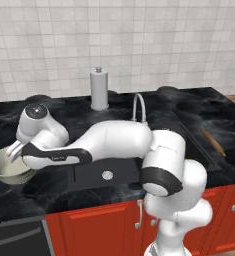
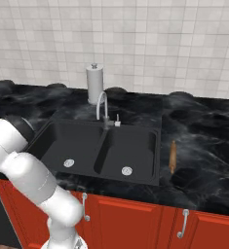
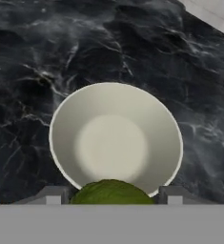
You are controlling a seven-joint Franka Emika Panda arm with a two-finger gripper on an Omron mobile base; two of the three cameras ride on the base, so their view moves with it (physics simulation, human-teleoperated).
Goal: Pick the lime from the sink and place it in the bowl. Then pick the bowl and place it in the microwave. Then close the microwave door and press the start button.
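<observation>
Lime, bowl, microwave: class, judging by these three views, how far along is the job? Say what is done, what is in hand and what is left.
Done: the lime is out of the sink; both basins show only drains. In hand: the gripper holds the lime between its fingers, above the bowl on the black counter; the bowl holds nothing yet. Left: release the lime into the bowl, carry the bowl to the microwave, close its door, press start.

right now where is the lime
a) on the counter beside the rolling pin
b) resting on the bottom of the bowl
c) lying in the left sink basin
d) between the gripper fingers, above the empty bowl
d: in the hand view the lime sits between the two fingers of the gripper, with the bowl below it and its inside bare.
</observation>
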